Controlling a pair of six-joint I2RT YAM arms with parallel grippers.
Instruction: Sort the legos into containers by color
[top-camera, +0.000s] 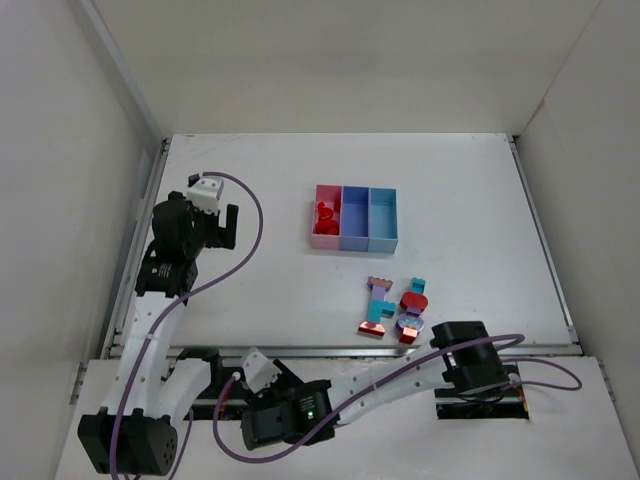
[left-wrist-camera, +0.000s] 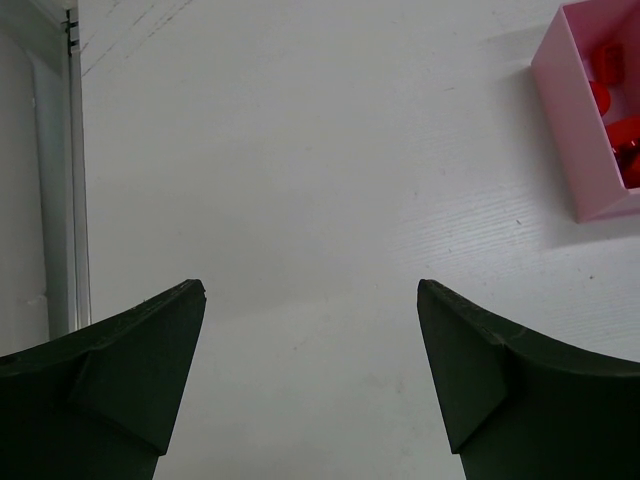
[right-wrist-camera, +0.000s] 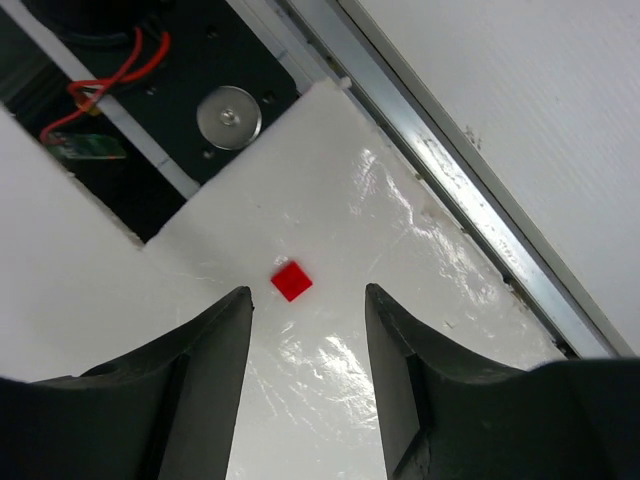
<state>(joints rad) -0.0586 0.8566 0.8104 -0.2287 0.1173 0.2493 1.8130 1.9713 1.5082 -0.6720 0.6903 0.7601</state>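
Nearest, the right gripper hangs with jaws apart and empty above a red chip on the glossy ledge. Beyond, multicolour legos cluster on the tabletop. Farther, the left gripper is spread wide and empty, left of the containers; red bricks lie in the pink bin.

White table inside plain white walls, metal rails along edges

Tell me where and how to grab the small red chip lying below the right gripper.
Pinch the red chip by two opposite side edges, coming straight down. It lies flat and thin on the glossy white ledge, so only its edges offer purchase. It sits skewed to the open jaws of the right gripper; a slight wrist twist would probably help.
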